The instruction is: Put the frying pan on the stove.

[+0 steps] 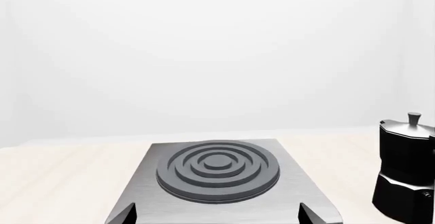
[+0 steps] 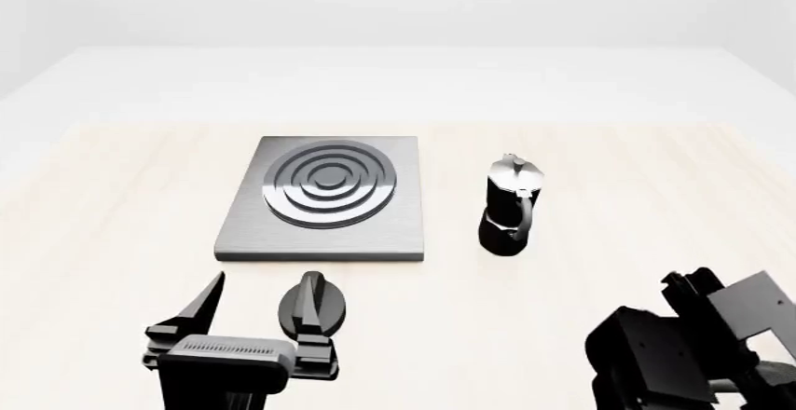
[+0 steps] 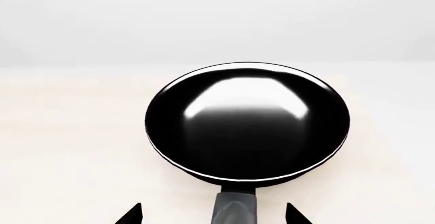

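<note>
Right wrist view: right tool (image 3: 213, 215) gapes empty, straddling frying pan (image 3: 247, 122) handle.

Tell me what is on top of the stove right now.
Nothing sits on the stove: its raised rings are bare in the head and left wrist views. The frying pan rests on the table, and the moka pot stands beside the stove.

Pale wood-grain table (image 2: 100, 242) carries: square grey metal stove w/ dark rings (image 2: 326, 196), black-silver moka pot (image 2: 510, 207), small black knob (image 2: 311, 306), glossy black frying pan (image 3: 247, 122).
</note>
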You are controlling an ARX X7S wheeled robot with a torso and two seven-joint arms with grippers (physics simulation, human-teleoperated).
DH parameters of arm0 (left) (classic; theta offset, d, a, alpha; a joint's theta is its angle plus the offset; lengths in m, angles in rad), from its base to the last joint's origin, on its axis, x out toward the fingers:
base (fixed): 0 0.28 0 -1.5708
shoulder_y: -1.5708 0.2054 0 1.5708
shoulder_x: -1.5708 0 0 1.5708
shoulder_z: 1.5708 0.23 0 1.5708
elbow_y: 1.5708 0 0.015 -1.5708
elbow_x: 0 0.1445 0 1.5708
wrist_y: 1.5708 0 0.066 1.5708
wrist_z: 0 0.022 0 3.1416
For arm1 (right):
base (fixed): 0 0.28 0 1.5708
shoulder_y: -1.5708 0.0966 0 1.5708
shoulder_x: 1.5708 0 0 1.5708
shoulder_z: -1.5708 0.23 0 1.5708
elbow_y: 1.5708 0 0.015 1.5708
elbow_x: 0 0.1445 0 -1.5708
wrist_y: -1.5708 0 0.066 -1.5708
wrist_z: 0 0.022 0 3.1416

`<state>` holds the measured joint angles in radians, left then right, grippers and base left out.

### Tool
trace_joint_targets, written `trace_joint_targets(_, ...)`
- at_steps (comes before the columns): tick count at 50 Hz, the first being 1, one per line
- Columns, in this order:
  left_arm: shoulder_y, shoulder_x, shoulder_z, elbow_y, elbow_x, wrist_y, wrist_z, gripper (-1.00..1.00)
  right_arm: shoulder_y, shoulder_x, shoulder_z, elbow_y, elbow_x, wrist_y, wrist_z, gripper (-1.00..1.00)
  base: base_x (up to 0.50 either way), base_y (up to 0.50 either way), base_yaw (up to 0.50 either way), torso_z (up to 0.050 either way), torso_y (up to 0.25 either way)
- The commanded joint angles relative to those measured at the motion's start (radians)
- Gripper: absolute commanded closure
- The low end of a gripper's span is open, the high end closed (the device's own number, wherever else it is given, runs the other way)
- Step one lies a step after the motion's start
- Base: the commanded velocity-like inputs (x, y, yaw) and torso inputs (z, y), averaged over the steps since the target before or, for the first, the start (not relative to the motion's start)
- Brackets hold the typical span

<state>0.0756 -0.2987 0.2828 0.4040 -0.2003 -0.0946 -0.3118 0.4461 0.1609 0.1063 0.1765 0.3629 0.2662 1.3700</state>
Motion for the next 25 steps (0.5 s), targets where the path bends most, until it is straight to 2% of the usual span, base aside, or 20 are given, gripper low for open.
trace_joint_targets(1, -0.001, -0.004, 0.002, 0.0, -0.003, 0.0, -0.004, -1.0, -0.019, 0.0, 0.016, 0.006, 0.045, 0.022, -0.029, -1.0, 0.0, 0.0, 0.0, 0.0, 0.0)
trace_joint_targets(25, -0.001, -0.012, 0.007, 0.005, -0.009, 0.001, -0.014, -1.0, -0.017, -0.029, 0.041, 0.112, 0.079, -0.056, -0.068, -1.0, 0.0, 0.0, 0.0, 0.0, 0.0)
